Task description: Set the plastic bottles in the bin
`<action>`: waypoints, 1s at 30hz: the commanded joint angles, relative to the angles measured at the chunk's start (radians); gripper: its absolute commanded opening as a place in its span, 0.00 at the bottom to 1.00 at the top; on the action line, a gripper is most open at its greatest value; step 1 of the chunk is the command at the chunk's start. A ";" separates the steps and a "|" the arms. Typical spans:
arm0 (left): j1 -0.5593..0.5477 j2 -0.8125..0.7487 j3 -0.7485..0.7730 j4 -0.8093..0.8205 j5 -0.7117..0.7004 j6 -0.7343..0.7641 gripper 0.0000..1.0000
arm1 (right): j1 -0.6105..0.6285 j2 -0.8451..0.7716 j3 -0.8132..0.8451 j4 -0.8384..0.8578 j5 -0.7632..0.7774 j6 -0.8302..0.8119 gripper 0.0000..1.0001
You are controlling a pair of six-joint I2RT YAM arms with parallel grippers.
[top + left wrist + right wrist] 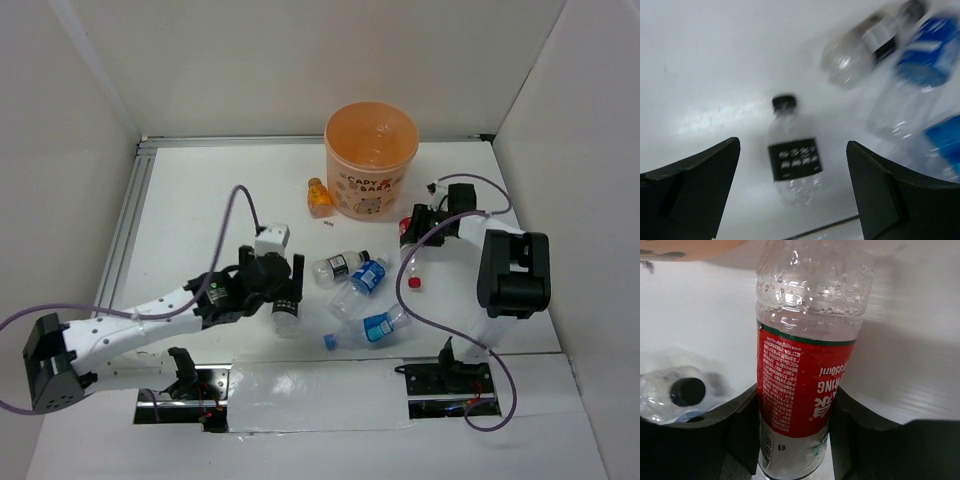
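The right claw is clenched on the red-labelled bottle, one finger pressed to each side of the label. It sits just right of the bin, which stands at the far middle of the tabletop. I cannot tell whether this bottle is clear of the tabletop. To do this step well, I judge it should rise above the rim before crossing left, and be let go only over the wide mouth. The grip sits towards one end, with the red cap pointing to the near side, so the long body may swing or slip.

The left claw is released, its fingers spread wide over a black-labelled bottle lying on its side. It should come down centred on the label and close across the width, because a round bottle rolls easily.

The bottles are thin clear plastic, and the one in the right claw has droplets beading inside its wall. The walls probably dent under a hard squeeze, and the glossy labels look slick. A second black-labelled bottle and two blue-labelled bottles lie clustered between the arms. A stubby orange bottle lies just left of the bin. The bin is round, translucent orange and smooth-walled, with printed lettering. The tabletop is plain white.
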 commanded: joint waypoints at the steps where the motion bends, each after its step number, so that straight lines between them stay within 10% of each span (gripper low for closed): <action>1: -0.013 0.052 -0.049 -0.107 0.035 -0.210 1.00 | -0.084 -0.059 0.029 -0.077 -0.018 -0.042 0.40; 8: -0.013 0.192 -0.072 -0.082 0.086 -0.250 1.00 | -0.213 -0.403 0.194 -0.234 -0.204 -0.277 0.34; 14: 0.009 0.307 -0.059 -0.046 0.138 -0.225 1.00 | -0.198 -0.527 0.316 0.087 -0.426 -0.207 0.35; 30: 0.018 0.341 -0.124 0.017 0.198 -0.248 1.00 | 0.163 0.131 0.869 0.352 -0.288 -0.062 0.51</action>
